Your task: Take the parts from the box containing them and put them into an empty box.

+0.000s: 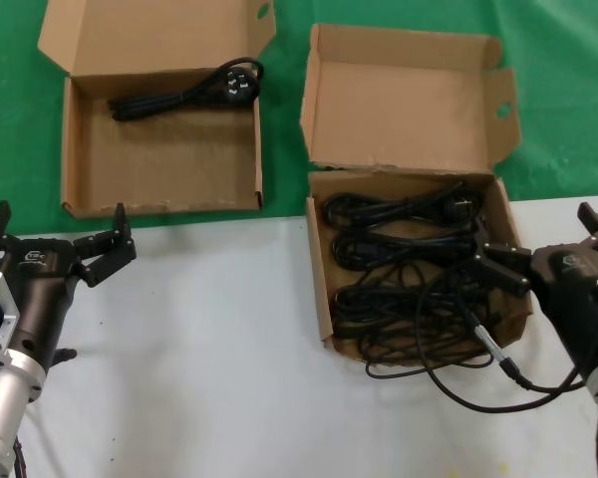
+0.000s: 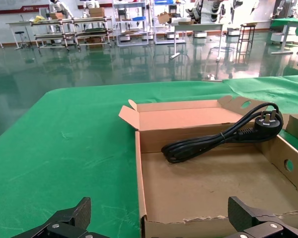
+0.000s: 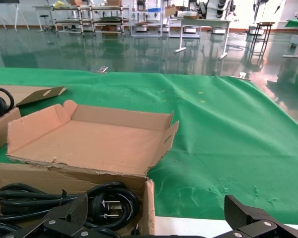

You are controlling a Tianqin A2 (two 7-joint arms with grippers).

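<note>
bench: white front, green cloth behind | wide box: upper left, holds one cord along its back wall | square box: centre right, full of tangled cords | left claw: spread, lower left, before wide box | right claw: spread, at square box's right wall

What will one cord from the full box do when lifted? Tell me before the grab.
Likely floppy: the cords lie in loose overlapping loops. Probably tangle-prone, so neighbours may drag up too; one loop already spills over the box front. The plug end looks chunky, so it may swing low. Right gripper is open at the pile; left gripper waits open.
</note>
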